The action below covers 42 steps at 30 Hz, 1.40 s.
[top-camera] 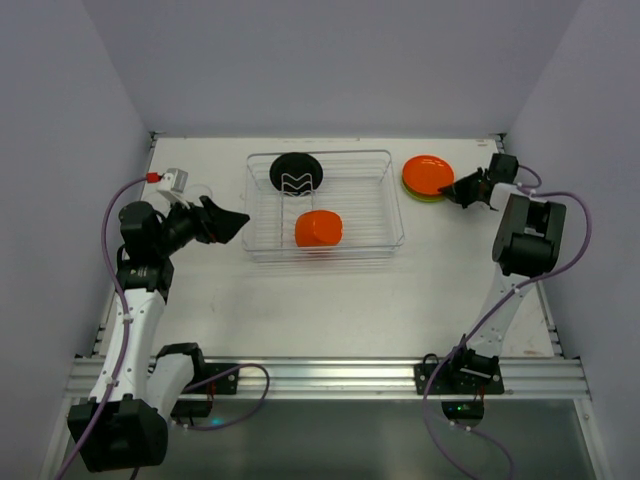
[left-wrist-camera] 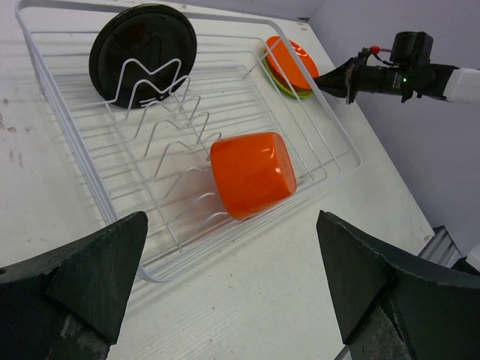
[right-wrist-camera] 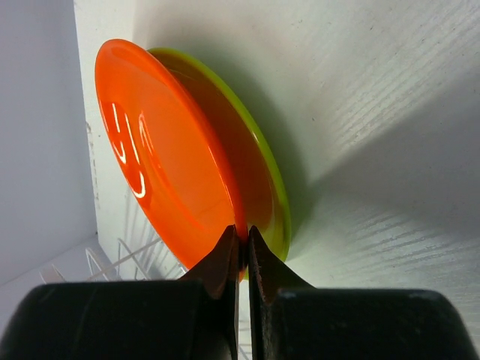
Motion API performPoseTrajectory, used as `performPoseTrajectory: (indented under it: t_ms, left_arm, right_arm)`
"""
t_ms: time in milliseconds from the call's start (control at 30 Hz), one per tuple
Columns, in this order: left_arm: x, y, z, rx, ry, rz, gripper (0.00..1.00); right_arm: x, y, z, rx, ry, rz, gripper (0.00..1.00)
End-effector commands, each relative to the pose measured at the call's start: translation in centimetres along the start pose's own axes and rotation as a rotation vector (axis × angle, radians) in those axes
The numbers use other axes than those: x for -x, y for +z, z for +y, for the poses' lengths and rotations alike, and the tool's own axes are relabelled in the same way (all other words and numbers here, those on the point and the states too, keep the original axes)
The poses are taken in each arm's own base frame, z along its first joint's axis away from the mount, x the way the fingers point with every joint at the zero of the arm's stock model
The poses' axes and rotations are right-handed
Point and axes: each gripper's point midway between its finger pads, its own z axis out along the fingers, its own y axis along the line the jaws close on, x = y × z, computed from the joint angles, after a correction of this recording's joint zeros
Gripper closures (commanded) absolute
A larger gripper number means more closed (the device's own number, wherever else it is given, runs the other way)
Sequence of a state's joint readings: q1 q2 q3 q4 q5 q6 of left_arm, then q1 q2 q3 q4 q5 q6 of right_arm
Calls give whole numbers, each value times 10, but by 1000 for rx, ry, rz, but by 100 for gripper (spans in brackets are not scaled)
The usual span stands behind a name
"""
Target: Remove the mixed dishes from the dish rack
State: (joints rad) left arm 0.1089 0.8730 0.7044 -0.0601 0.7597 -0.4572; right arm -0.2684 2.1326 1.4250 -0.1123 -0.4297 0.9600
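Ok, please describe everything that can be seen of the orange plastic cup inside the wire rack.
The orange plastic cup is glossy, opaque and smooth-walled, with slightly tapering sides. It lies on its side on the floor wires of the clear wire dish rack, toward the rack's near side, beside the zigzag dividers. Only the wires touch it.

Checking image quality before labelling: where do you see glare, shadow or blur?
Right wrist view: white glare streaks on the orange plate, a broad shadow on the table beside the lime plate, the right fingers dark and soft. Left wrist view: the left fingers blurred, the orange cup sharp. Top view: even light, the dish rack wires faint.
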Motion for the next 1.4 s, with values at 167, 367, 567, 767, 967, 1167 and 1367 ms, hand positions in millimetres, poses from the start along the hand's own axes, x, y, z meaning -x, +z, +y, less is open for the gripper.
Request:
performPoseTrajectory:
  t_ms: [167, 367, 567, 767, 967, 1167, 1367]
  left_arm:
    - [5, -2, -8, -35, 18, -22, 0]
    - [4, -1, -8, -39, 13, -17, 0]
    - [5, -1, -7, -38, 13, -18, 0]
    - [5, -2, -8, -38, 16, -21, 0]
    - [6, -3, -8, -38, 15, -23, 0]
    - [5, -3, -8, -41, 10, -21, 0]
    - [5, -3, -8, -43, 9, -20, 0]
  right_arm:
    - [5, 1, 19, 13, -42, -2, 92]
    - [4, 2, 19, 11, -48, 2, 80]
    - [3, -2, 18, 0, -57, -12, 68]
    - [4, -5, 20, -10, -73, -26, 64]
    - [9, -15, 29, -31, -114, -42, 62]
    - [12, -20, 36, -80, -146, -36, 50]
    - [8, -23, 44, -91, -164, -29, 40]
